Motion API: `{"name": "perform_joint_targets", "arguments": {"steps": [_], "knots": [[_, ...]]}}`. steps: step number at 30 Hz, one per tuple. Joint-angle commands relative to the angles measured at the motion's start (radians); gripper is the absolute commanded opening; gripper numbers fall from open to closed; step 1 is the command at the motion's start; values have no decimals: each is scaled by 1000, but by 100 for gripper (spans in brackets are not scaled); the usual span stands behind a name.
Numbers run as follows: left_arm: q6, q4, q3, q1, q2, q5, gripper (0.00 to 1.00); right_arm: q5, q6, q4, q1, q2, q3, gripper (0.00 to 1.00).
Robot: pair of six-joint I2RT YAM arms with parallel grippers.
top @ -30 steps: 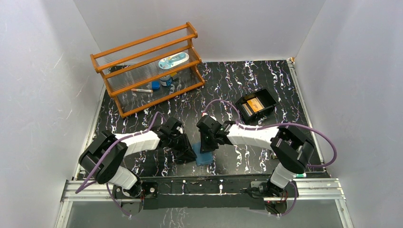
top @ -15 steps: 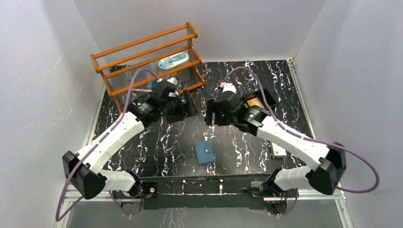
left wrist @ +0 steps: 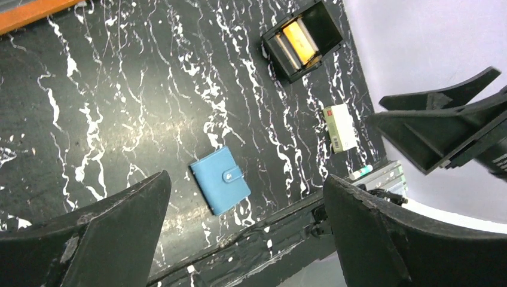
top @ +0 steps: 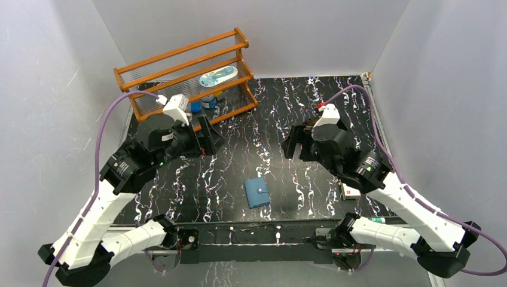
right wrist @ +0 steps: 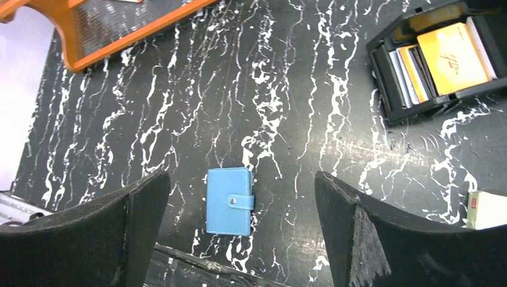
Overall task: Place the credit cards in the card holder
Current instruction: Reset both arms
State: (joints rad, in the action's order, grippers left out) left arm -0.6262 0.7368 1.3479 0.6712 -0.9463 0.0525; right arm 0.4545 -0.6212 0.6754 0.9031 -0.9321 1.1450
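Left fingers and right fingers hang wide and empty; card holder lies shut near the surface's near edge, cards left in tray; work on the holder is likely done.

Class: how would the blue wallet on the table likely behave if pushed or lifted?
The wallet lies flat and thin, so a push would probably slide it, not tip it. Its snap tab looks fastened, so it likely stays shut when lifted. Small and slim, it is probably light.

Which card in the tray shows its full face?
The wide orange-gold card with the dark scrawl; the cards beside it in the tray show only narrow strips.
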Motion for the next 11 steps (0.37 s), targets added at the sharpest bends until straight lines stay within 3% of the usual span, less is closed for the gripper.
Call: {"name": "perform_joint_targets", "arguments": {"steps": [1, 11], "knots": [[5, 34, -74, -2, 34, 12, 99, 60, -21, 18, -1, 4, -12, 98], [3, 9, -120, -2, 71, 38, 99, 31, -38, 12, 0, -15, -15, 98]]}}
